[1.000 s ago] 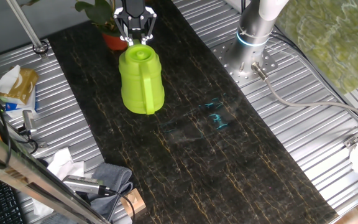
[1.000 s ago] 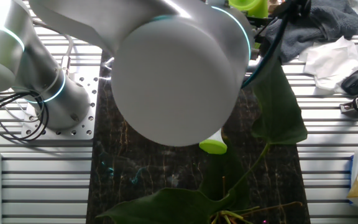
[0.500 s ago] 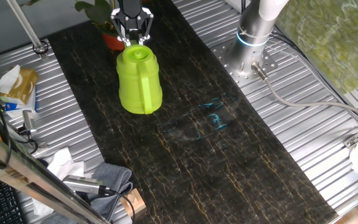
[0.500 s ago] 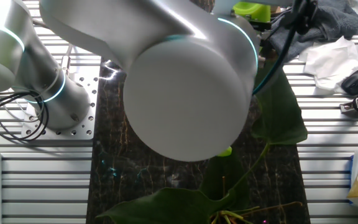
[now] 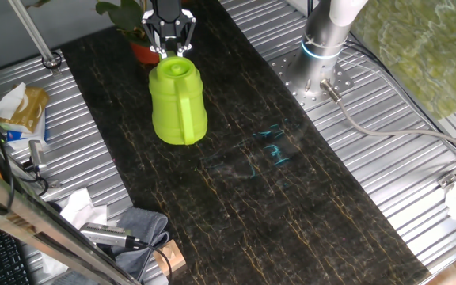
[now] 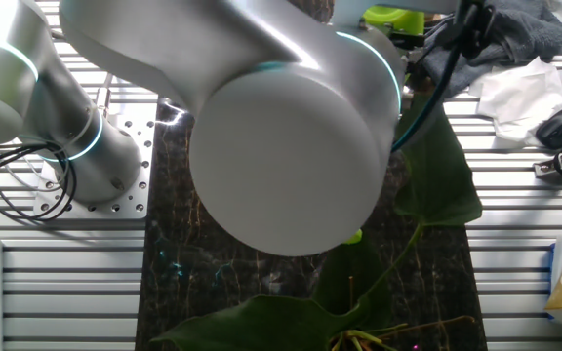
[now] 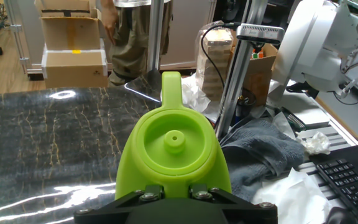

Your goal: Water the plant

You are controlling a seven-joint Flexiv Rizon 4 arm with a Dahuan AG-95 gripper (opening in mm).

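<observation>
The can (image 5: 178, 104) stands upright on the dark mat, handle toward the near side. The gripper (image 5: 169, 49) sits at its far top edge, probably for tilting (can't tell if clamped). The plant (image 5: 135, 33) is just beyond, far-left, where the spout should reach.

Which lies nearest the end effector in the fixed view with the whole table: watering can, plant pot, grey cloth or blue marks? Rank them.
From the end effector:
1. Watering can, right at it, just below.
2. Plant pot, beside it to the left.
3. Blue marks, mid-table, to the right.
4. Grey cloth, bottom left edge.
</observation>
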